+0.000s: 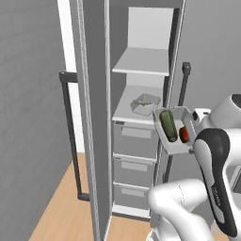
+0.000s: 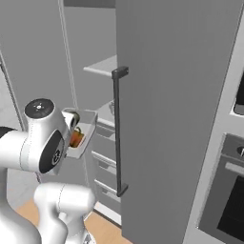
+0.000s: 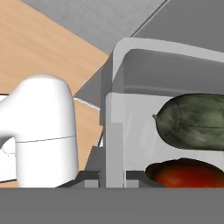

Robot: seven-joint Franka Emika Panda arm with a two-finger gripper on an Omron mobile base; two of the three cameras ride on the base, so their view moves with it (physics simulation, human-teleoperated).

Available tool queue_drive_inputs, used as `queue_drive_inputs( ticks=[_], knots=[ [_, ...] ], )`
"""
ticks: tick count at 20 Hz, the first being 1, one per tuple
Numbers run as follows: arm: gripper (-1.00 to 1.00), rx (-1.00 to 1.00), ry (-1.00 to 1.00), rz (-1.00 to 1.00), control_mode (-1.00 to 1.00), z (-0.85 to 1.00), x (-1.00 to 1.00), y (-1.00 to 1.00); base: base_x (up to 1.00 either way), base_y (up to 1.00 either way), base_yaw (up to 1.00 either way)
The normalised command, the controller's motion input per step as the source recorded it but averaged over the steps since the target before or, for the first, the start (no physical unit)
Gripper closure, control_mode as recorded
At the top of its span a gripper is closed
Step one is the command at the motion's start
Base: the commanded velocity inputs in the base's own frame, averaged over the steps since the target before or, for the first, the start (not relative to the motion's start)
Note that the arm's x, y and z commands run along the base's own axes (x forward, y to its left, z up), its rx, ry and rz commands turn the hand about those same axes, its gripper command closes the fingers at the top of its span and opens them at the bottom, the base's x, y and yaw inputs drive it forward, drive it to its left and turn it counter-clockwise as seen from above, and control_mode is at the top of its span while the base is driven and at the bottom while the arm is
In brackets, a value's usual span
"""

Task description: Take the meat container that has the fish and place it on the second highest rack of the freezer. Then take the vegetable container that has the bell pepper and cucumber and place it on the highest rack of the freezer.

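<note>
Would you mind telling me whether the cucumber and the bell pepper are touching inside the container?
Cannot tell. In the hand view the cucumber lies right beside the bell pepper, with only a thin pale strip between them.

The freezer (image 1: 141, 117) stands open. Its highest rack (image 1: 143, 62) is bare. The rack below (image 1: 126, 110) carries a clear container (image 1: 145, 104) at its 3 o'clock side; contents too small to tell. Drawers (image 1: 136, 141) sit beneath.
</note>
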Motion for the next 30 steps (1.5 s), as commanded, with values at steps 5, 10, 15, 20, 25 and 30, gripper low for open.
queue_drive_inputs(
  ticks=[5,10,15,20,25,30],
  knots=[
    [1.00,0.00,0.00,0.00,1.00,0.00,0.00,0.00,0.19,0.56,0.00],
    [1.00,0.00,0.00,0.00,1.00,0.00,0.00,0.00,0.06,0.18,-0.06],
    [1.00,0.00,0.00,0.00,1.00,0.00,0.00,0.00,0.29,0.00,-0.13],
    [1.00,0.00,0.00,0.00,1.00,0.00,0.00,0.00,0.51,0.09,-0.15],
    [1.00,0.00,0.00,0.00,1.00,0.00,0.00,0.00,0.58,0.06,-0.14],
    [1.00,0.00,0.00,0.00,1.00,0.00,0.00,0.00,0.43,0.35,-0.15]
  ],
)
